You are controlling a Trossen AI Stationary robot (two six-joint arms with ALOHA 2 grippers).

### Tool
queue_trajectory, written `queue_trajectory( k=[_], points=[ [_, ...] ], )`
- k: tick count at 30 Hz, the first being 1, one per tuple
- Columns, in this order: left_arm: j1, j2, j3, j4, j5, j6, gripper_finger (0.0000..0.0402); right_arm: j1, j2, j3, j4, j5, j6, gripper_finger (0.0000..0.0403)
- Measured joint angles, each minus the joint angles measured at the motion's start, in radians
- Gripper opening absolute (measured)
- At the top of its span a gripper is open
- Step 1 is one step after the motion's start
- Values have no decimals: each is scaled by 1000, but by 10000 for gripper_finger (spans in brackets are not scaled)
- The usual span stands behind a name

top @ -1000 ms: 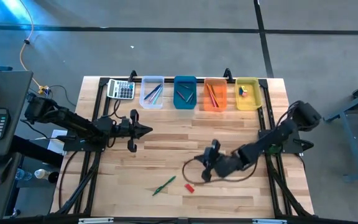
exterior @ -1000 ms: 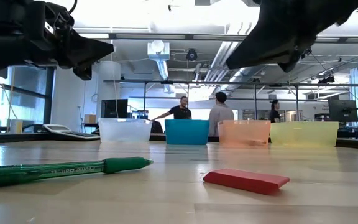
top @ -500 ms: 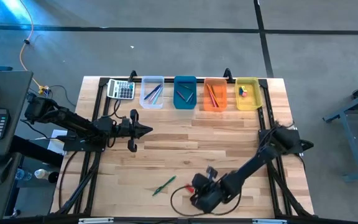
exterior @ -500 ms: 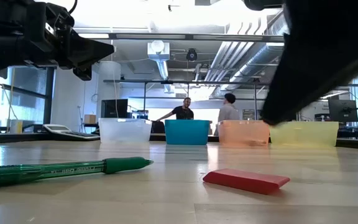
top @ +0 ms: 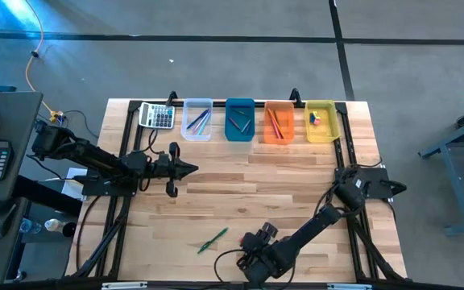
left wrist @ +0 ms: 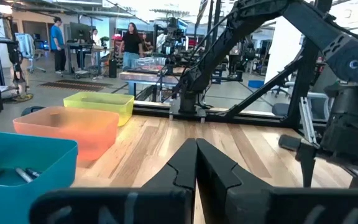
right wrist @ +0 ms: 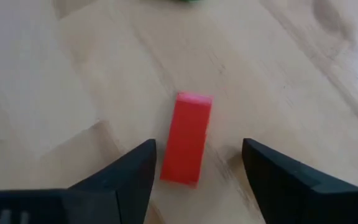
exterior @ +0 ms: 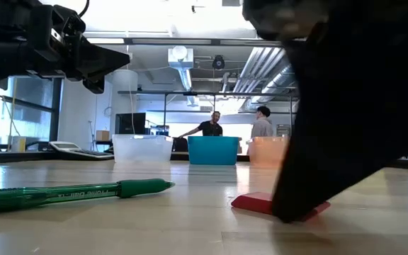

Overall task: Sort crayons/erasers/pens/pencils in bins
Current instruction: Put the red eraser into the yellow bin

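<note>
My right pincer [right wrist: 194, 171] spread wide, low at bottom centre of the high view, straddling the red eraser [right wrist: 186, 138] flat on the surface [top: 296, 185]. Left pincer [top: 185, 169] closed, mid-left.

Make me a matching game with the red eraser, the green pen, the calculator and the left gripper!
Things:
1. red eraser
2. green pen
3. calculator
4. left gripper

Places or states:
A. beside the clear bin
B. shut, hanging over the table's middle
C. between the open fingers of the right gripper
D. lying flat near the front edge

Pairs: 1-C, 2-D, 3-A, 4-B
</note>
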Motion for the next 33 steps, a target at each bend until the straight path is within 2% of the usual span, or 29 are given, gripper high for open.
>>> queue_trajectory(
  k=[4, 11, 15, 21, 26, 29, 33],
  points=[
    [0, 0, 0, -15, 0, -16, 0, -6, 10, 3, 2, -8, 2, 200],
    [0, 0, 0, -24, 0, -22, 0, -9, 14, 2, 19, -28, -45, 95],
    [0, 0, 0, -24, 1, -42, 0, -10, 9, 1, 22, -37, -87, 60],
    [0, 0, 0, -38, 16, -142, 0, -13, -39, -9, -21, -29, -196, 60],
    [2, 0, 0, -100, 100, -433, 4, -36, -98, -5, -54, 44, -337, 63],
    [-49, 9, 1, -124, 155, -561, 21, -66, -116, -5, -38, 74, -495, 64],
    [-178, 25, 15, -129, 120, -691, 61, -122, -125, -4, 0, 111, -642, 64]
  ],
)
